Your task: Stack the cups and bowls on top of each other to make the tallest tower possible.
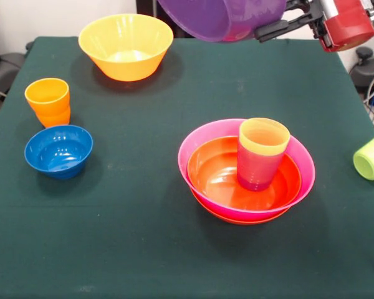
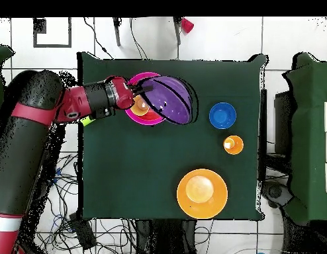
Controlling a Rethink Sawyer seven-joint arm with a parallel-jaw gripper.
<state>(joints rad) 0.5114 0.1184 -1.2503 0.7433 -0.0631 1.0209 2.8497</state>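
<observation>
The step in hand appears to be carrying the purple bowl to the tower; the bowl is in the air and not yet set down.

Nearest in the front view, at lower centre right, stands the tower point(image 1: 246, 171): a shallow red-orange bowl at the bottom with only its rim showing, the pink bowl point(image 1: 202, 140) nested in it, and a second red-orange bowl point(image 1: 218, 174) nested in the pink one. Inside, toward the right, a red-pink cup point(image 1: 257, 169) stands upright with a yellow cup point(image 1: 263, 136) seated in it; the yellow rim is the tower's highest point.

At the right edge a lime green cup point(image 1: 371, 159) lies on its side on the desk point(image 1: 112, 249). At left centre sits the small blue bowl point(image 1: 58, 151), with the orange cup point(image 1: 48, 101) just behind it. At upper left stands the large yellow-orange bowl point(image 1: 126, 47).

At the top edge, the tool point(image 1: 271, 28) is pinching the rim of the purple bowl point(image 1: 221, 17), which hangs tilted and clear of the desk. In the overhead view the purple bowl point(image 2: 170, 100) overlaps the right side of the tower.

The next move likely calls for centring the purple bowl over the yellow cup, levelling it, and lowering gently. The cup pair is narrow and off-centre, so a tilted release could tip it.
</observation>
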